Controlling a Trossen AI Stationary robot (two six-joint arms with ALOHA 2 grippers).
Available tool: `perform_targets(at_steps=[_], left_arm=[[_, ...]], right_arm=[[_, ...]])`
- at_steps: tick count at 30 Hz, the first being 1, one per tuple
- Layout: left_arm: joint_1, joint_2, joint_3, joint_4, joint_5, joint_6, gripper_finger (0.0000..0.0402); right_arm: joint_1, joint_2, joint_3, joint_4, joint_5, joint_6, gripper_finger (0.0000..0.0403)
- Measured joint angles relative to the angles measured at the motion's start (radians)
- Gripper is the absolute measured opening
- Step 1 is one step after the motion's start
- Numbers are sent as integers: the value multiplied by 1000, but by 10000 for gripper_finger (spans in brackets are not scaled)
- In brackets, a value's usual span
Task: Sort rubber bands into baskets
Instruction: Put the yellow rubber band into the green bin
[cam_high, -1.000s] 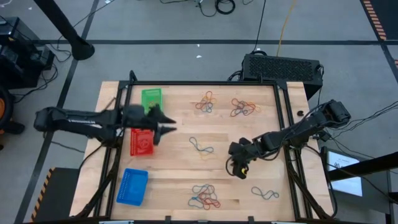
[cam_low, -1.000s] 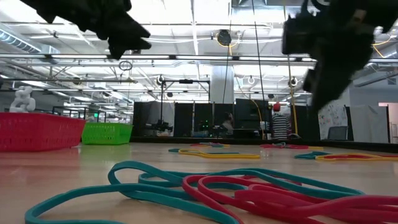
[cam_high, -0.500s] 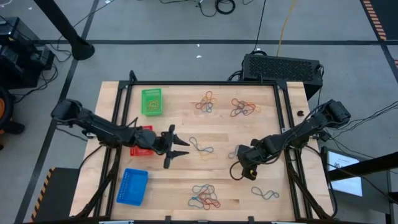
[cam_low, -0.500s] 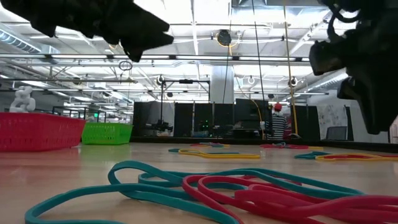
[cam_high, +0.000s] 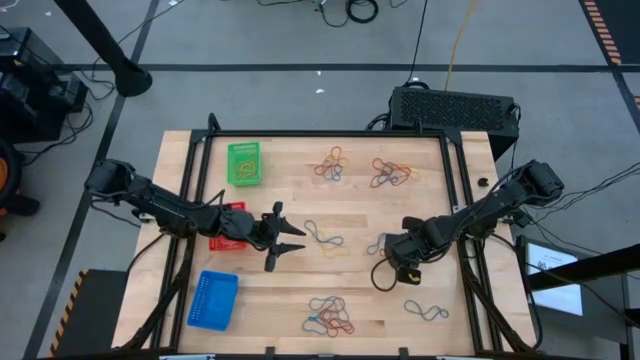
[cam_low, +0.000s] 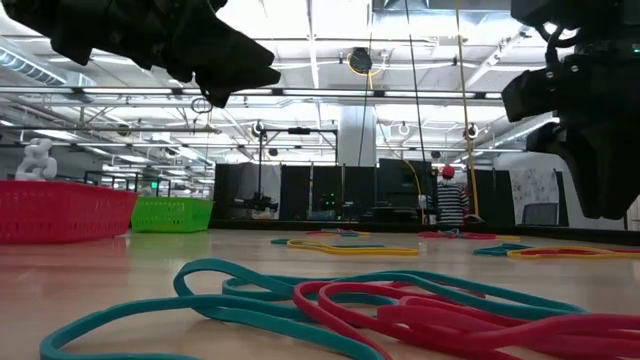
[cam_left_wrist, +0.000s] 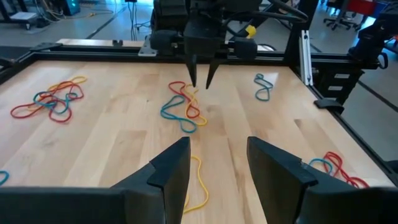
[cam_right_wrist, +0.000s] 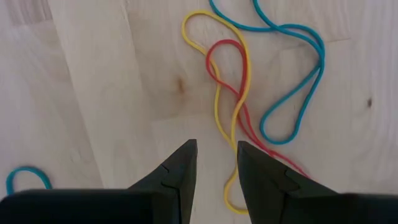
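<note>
On the table your bands (cam_high: 329, 314) mostly lie loose, green basket seemingly holding some (contents unclear). Both grippers, left (cam_high: 285, 239) and right (cam_high: 382, 266), hang parted, holding nothing.

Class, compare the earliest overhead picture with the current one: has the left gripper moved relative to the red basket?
Yes. The left gripper has moved from beside the gap between the green and red baskets to beside the red one, toward the table's middle, and now hangs open over bare wood.

Light wood worktop (cam_high: 290, 190) carries green basket (cam_high: 243, 163), red basket (cam_high: 228, 228), blue basket (cam_high: 212, 299), and scattered rubber bands (cam_high: 331, 314) in several clusters.
</note>
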Motion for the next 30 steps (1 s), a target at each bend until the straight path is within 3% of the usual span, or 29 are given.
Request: perform_targets(at_steps=[6, 17, 21, 25, 30], left_arm=[[0, 0, 0, -3, 0, -15, 166], [0, 0, 0, -3, 5, -24, 166], [0, 0, 0, -3, 4, 4, 166], [9, 0, 0, 0, 4, 8, 166], [23, 0, 0, 0, 6, 9, 166]], right_arm=[[0, 0, -16, 16, 10, -10, 107], [-1, -3, -176, 174, 66, 9, 105], [-1, -3, -186, 183, 68, 16, 77], [-1, -3, -187, 212, 35, 6, 16], [-1, -2, -159, 198, 28, 18, 3]])
